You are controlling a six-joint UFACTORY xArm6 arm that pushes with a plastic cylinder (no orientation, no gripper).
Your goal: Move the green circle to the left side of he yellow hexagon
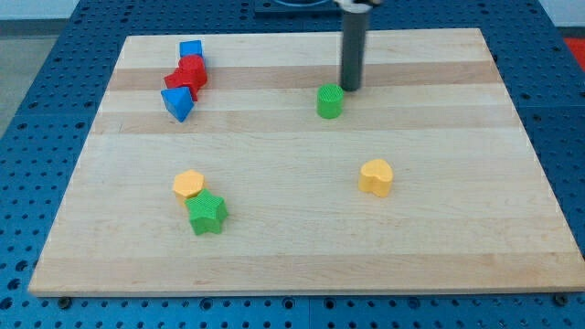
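The green circle (330, 101) stands in the upper middle of the wooden board. My tip (351, 89) is just to its upper right, very close to it or touching it. The yellow hexagon (188, 185) lies at the lower left, far from the green circle. A green star (207, 214) sits right below the hexagon, touching it.
A yellow heart-shaped block (376, 176) lies at the right of centre. At the upper left a cluster holds a blue block (190, 50), two red blocks (186, 76) and a blue triangle-like block (178, 104). The board's edge (302, 292) borders a blue perforated table.
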